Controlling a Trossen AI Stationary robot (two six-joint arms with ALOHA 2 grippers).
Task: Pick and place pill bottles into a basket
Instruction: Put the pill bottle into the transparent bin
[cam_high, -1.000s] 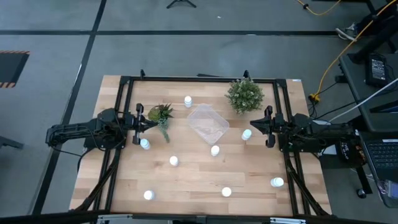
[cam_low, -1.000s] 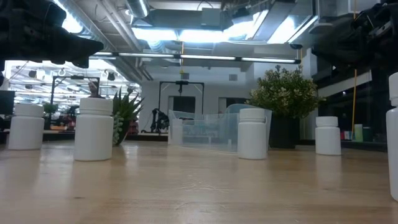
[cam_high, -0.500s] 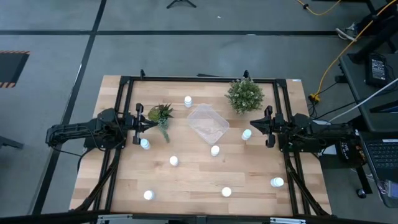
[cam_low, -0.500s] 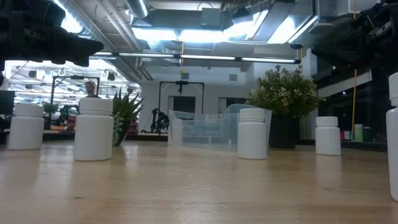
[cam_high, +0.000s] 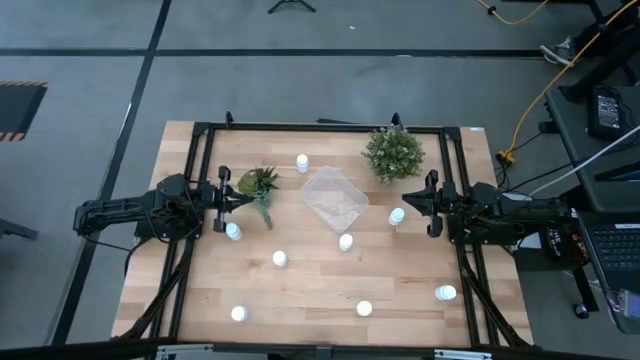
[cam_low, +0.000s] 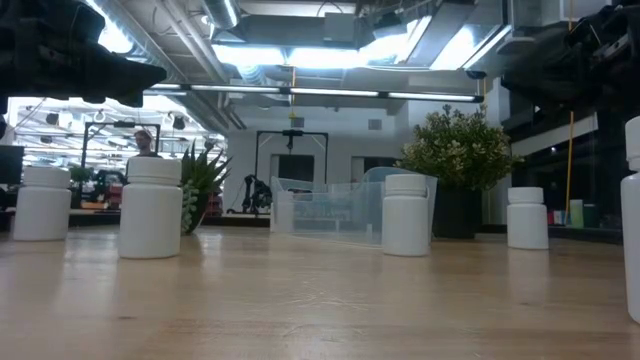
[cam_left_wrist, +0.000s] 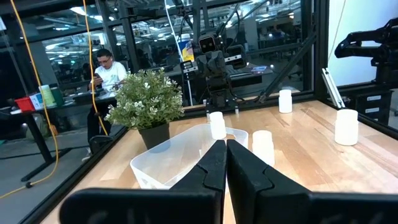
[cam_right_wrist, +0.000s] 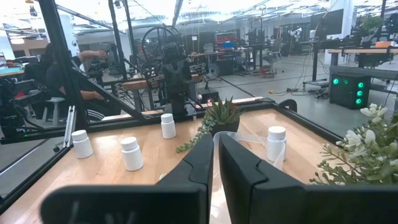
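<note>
Clear basket (cam_high: 333, 198) between both grippers

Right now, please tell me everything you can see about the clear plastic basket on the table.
The basket is a translucent clear plastic tub, squarish with rounded corners and thin low walls. It stands upright, open at the top, on the wooden table near the middle, turned a little askew to the table's edges. It sits between the spiky plant and the bushy plant. No pill bottle can be seen inside. Neither gripper touches it; the nearest bottles stand apart from it.
</note>
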